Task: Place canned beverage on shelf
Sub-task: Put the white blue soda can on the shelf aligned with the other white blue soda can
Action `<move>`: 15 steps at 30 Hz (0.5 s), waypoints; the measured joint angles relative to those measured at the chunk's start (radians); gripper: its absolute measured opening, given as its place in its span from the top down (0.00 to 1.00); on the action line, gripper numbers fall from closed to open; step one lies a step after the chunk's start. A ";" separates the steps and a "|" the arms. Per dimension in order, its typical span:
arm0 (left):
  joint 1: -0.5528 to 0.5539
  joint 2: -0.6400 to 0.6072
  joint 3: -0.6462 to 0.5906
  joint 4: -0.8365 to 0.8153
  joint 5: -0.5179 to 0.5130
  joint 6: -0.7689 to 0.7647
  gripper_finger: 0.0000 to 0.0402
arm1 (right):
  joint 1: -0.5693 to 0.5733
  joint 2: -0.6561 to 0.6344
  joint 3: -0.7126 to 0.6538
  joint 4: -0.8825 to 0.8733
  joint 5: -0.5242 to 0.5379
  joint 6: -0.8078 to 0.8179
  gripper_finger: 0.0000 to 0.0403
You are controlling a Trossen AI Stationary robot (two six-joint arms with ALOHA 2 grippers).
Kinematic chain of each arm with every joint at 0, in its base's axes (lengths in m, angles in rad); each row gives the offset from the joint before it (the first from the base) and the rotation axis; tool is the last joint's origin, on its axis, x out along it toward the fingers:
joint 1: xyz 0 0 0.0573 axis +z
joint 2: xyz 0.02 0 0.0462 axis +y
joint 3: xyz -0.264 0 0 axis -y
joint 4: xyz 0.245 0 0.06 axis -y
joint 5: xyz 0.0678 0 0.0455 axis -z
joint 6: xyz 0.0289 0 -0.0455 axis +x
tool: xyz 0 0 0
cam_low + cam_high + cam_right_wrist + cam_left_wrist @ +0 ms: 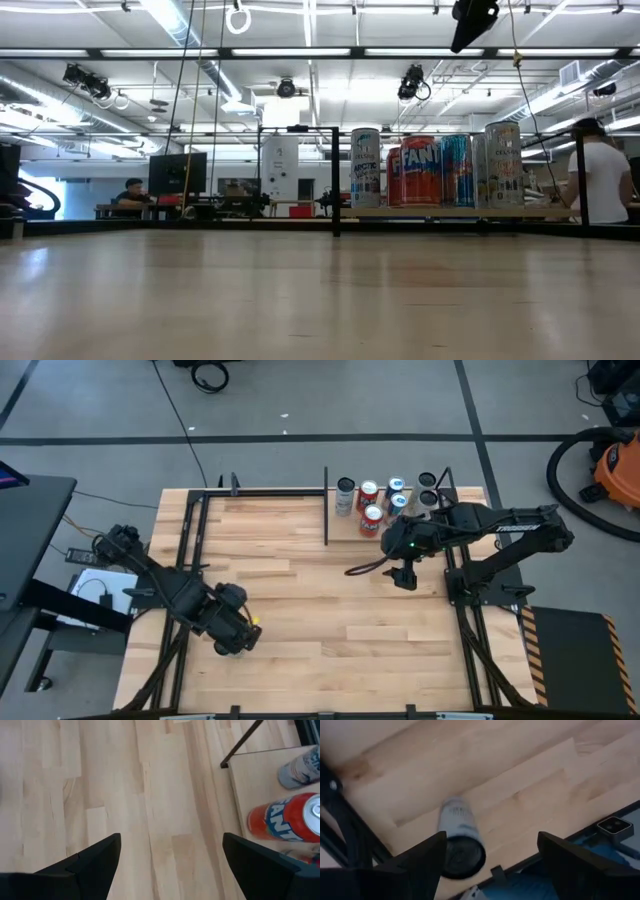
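A silvery can with a dark end [459,837] shows below my left gripper [492,837], which hangs near the table's near left [240,635], pointing down, open. The can shows between the two fingers, nearer the left one; the arm hides it in the high view. The shelf [345,532] stands at the table's far right and carries several upright cans, among them an orange Fanta can [285,817] and a silver can [365,167]. My right gripper [405,578] hangs open over bare tabletop [171,840], just on the near side of the shelf.
Black frame rails run along the table's left [185,560] and right [455,585] sides. A black rod [326,505] edges the shelf's left side. A dark cable [365,568] trails from the right gripper. People show in the room beyond [600,170].
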 joint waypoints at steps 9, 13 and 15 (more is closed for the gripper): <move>-0.093 0.003 0.000 -0.026 -0.001 -0.254 0.22 | 0.000 0.000 0.000 0.015 0.006 -0.037 0.11; -0.124 0.003 0.000 -0.030 0.002 -0.333 0.22 | 0.000 0.000 0.000 0.014 0.005 -0.037 0.11; -0.134 0.003 0.000 -0.032 0.002 -0.359 0.22 | 0.000 0.000 0.000 0.014 0.005 -0.037 0.11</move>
